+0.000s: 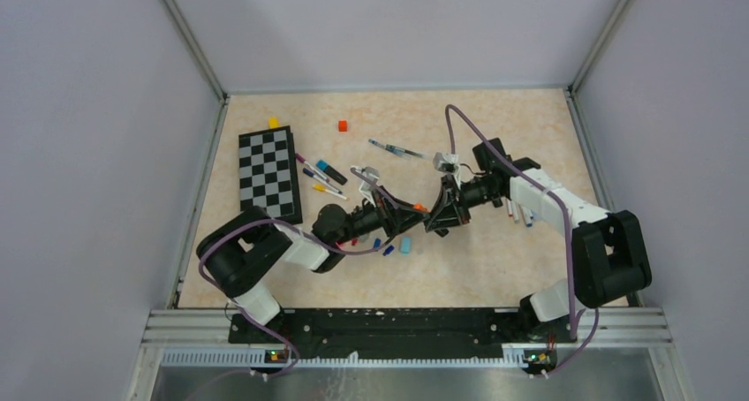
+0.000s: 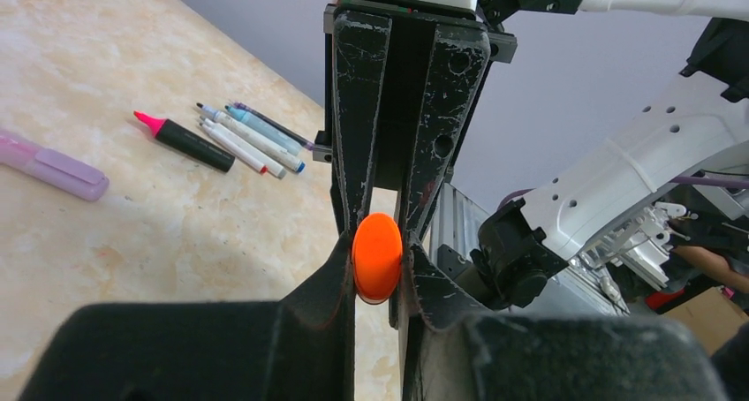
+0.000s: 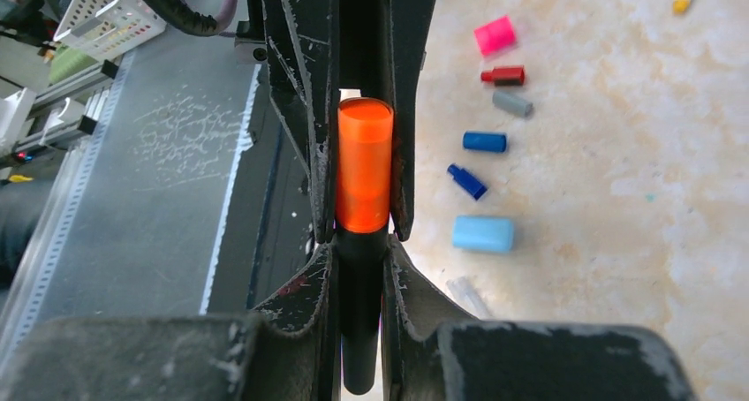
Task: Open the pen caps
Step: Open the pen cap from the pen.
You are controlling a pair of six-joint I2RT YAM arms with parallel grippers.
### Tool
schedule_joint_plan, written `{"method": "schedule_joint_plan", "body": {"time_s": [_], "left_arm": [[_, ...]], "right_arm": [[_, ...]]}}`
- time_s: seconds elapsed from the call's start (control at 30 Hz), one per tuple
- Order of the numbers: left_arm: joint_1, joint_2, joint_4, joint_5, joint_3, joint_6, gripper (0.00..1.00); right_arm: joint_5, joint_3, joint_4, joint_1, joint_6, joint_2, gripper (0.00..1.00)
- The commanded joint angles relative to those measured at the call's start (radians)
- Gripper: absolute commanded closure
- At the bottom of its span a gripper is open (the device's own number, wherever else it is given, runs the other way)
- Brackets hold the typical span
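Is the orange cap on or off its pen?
On: the orange cap sits flush on the black pen, no gap or tip showing.

Overhead view: you get bright, even, diffuse light; only faint soft shadows on tabletop [image 1: 495, 268] under arms; all sharp. Left wrist view: finger bases nearest lens blurred; orange cap [image 2: 377, 260] at left gripper [image 2: 378, 246] tips crisp; tabletop dimmer just left of fingers. Right wrist view: same blur behind right gripper [image 3: 362, 242]; pen [image 3: 360, 330] barrel soft; orange cap glows oversaturated; tabletop to right slightly washed.
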Motion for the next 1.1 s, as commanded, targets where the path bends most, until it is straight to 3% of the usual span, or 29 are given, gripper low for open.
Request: {"method": "schedule_joint_plan", "body": {"time_s": [0.0,0.17,0.63,0.87,1.07], "left_arm": [[0.154,-0.131,0.272,-0.114,0.092,-0.018,1.00],[0.247,-0.264,0.206,-0.156,0.145,-0.012,1.00],[0.252,-0.478,0.175,-0.420,0.077,0.068,1.00],[0.253,-0.506,0.124,-0.328,0.074,0.054,1.00],[0.253,-0.586,-0.243,-0.124,0.048,0.003,1.00]], "right_arm": [[0.000,0.020,-0.070,0.018,-0.050,0.028,1.00],[0.006,0.019,-0.072,0.021,-0.052,0.034,1.00],[0.024,0.023,-0.064,0.052,-0.037,0.062,1.00],[0.081,0.034,-0.060,0.053,-0.042,0.048,1.00],[0.322,-0.004,0.059,0.029,0.053,-0.038,1.00]]}}
